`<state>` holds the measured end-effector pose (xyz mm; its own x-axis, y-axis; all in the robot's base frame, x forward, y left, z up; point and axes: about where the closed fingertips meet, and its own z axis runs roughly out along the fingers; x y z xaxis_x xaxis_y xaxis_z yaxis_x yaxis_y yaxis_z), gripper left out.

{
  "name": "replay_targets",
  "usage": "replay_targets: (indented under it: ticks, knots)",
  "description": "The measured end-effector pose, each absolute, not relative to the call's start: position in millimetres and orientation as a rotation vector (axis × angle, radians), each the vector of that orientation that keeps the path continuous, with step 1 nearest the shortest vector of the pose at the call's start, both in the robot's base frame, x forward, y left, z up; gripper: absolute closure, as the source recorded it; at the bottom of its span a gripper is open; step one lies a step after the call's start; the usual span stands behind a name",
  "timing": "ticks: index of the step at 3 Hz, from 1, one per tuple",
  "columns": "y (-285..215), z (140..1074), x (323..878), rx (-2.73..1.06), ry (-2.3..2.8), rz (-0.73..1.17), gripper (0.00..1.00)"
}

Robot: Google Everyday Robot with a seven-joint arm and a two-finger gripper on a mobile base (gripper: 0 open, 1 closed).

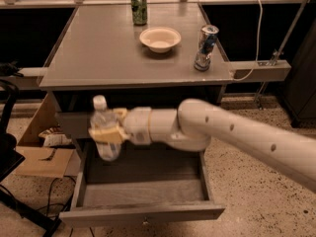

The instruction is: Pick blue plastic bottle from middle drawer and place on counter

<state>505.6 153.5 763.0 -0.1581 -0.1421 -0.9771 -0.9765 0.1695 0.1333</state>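
My gripper (106, 131) is shut on the blue plastic bottle (102, 123), a small clear bottle with a white cap, held upright. It hangs above the left part of the open middle drawer (143, 194), in front of the cabinet and below the level of the counter (103, 48). The white arm reaches in from the right across the drawer. The drawer floor that shows is bare grey.
On the counter stand a green can (139, 7) at the back, a white bowl (160, 38) in the middle and a silver-blue can (205, 47) at the right. A cardboard box (42, 152) sits on the floor to the left. A cable (256, 33) hangs at the right.
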Motion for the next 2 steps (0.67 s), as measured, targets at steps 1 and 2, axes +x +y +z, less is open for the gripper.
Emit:
replay_targets:
  ticks: [1, 2]
  knots:
    - [162, 885, 540, -1.133, 1.435, 0.968, 1.0]
    - [175, 1018, 581, -1.094, 1.385, 0.77, 1.0]
